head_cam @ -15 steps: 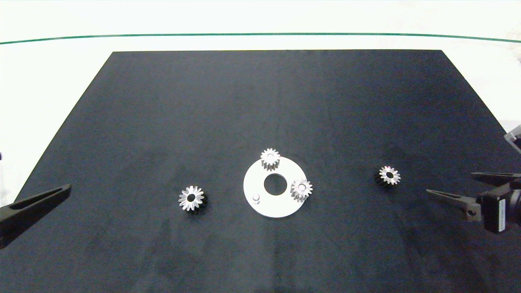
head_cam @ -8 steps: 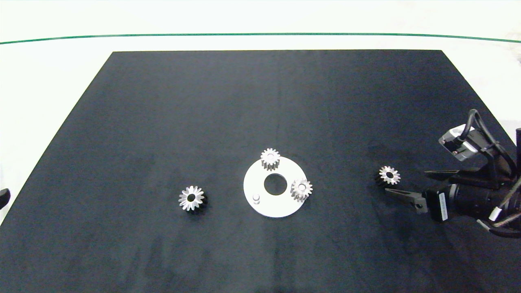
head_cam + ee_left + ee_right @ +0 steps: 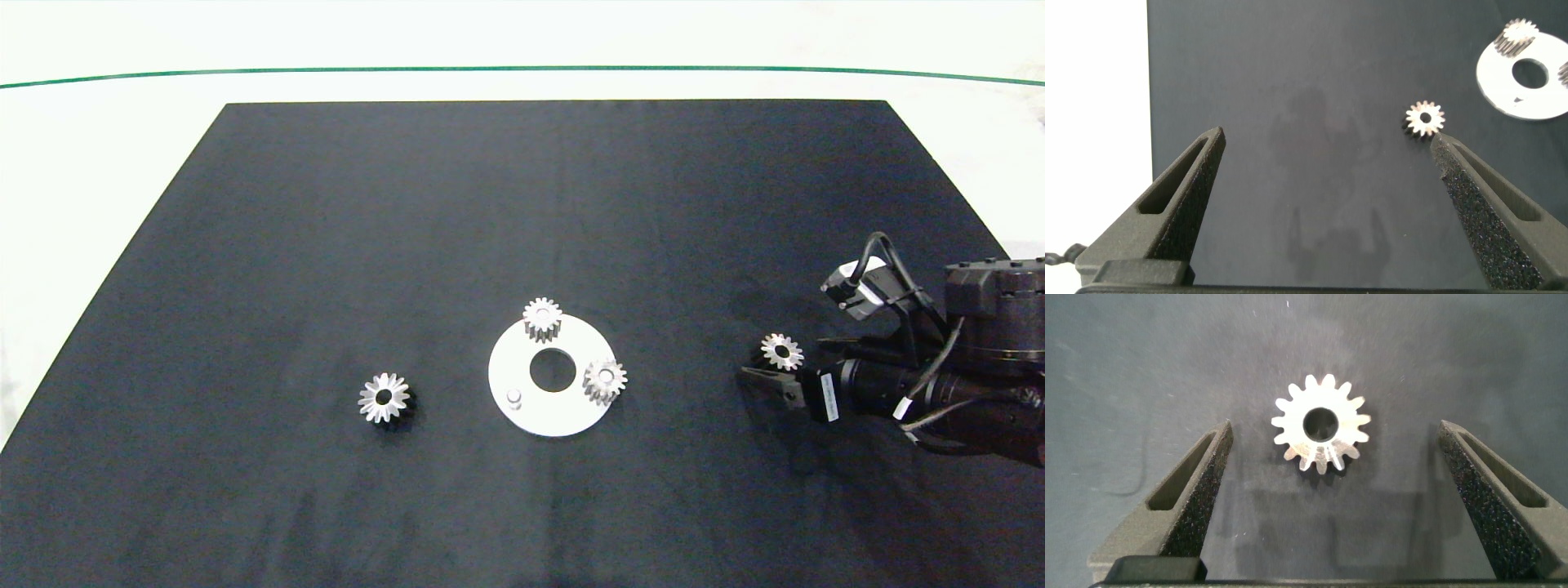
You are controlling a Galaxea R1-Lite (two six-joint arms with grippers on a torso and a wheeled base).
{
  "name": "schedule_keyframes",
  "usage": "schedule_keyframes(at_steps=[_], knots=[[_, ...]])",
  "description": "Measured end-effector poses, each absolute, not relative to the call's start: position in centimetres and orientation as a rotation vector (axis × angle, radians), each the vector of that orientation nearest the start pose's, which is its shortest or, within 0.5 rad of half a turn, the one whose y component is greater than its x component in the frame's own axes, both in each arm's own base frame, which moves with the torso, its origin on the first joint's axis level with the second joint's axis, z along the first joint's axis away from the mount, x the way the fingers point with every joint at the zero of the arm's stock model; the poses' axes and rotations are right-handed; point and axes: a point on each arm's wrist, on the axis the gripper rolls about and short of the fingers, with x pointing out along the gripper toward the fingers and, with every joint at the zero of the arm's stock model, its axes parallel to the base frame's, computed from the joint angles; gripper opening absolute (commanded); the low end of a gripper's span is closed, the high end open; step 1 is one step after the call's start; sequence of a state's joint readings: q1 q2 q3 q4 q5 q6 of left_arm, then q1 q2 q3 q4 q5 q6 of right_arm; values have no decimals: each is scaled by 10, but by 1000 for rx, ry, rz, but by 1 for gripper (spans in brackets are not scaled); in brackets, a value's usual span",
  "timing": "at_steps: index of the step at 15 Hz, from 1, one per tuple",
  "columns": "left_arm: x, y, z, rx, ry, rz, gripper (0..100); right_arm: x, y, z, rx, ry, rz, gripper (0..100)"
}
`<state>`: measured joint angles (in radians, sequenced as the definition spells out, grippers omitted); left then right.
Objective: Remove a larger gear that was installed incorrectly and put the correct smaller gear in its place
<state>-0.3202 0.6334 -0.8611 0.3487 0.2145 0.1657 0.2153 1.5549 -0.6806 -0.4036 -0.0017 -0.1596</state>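
Observation:
The smaller gear lies flat on the black mat, to the right of the white round plate. My right gripper reaches in from the right, open, with the smaller gear between its fingers and touching neither. The larger gear lies on the mat left of the plate. It also shows as the larger gear ahead of my open left gripper, well clear of it. The left arm is outside the head view.
The plate carries two mounted gears, a bare peg and a centre hole. The black mat covers most of a white table, which has a green line across its far side.
The right arm has moved left across the mat, and its open fingers now flank the smaller gear. The left arm has drawn back out of the head view.

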Motion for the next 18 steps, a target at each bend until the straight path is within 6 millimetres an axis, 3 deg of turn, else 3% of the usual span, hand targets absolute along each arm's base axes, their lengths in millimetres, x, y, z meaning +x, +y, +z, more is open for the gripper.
schedule_keyframes(at_steps=[18], knots=[[8, 2, 275, 189, 99, -120, 100, 260, 56, 167, -211, 456, 221, 59]])
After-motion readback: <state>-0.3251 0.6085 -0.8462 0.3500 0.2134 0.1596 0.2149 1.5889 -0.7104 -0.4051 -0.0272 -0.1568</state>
